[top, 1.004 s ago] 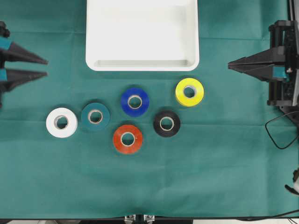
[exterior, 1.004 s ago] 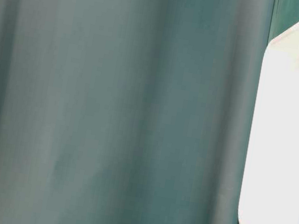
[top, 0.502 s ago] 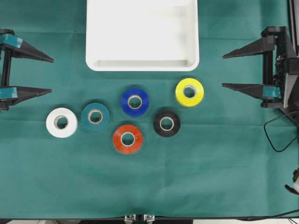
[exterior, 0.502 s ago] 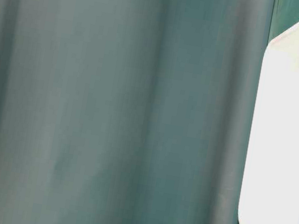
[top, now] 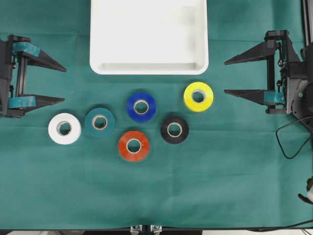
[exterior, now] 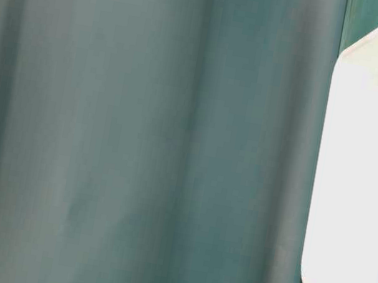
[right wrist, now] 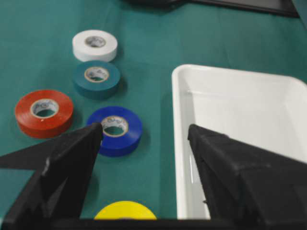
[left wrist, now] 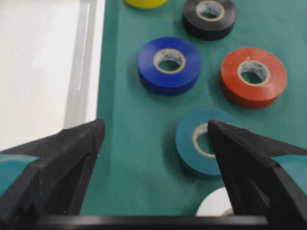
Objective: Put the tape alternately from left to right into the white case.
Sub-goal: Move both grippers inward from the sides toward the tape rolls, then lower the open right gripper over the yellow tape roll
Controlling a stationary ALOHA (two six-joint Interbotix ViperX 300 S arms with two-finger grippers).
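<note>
The white case [top: 149,68] lies empty at the top centre, also seen in the table-level view as white case [exterior: 357,177]. Several tape rolls lie flat on the green cloth below it: white [top: 55,129], teal [top: 90,122], blue [top: 131,106], red [top: 123,146], black [top: 165,129] and yellow [top: 188,96]. My left gripper [top: 64,85] is open and empty at the left edge, above the white roll; from its wrist, left gripper [left wrist: 154,123] faces the teal roll [left wrist: 187,148]. At the right, level with the yellow roll, my right gripper [top: 225,77] is open and empty.
A black cable loop [top: 288,142] lies on the cloth at the right edge. From the right wrist, the case rim [right wrist: 177,143] sits right of the blue roll [right wrist: 132,136] and the yellow roll [right wrist: 125,213].
Both grippers have spread from nearly shut to wide open. Each arm has crept inward toward the rolls. The rolls and the case have not moved.
</note>
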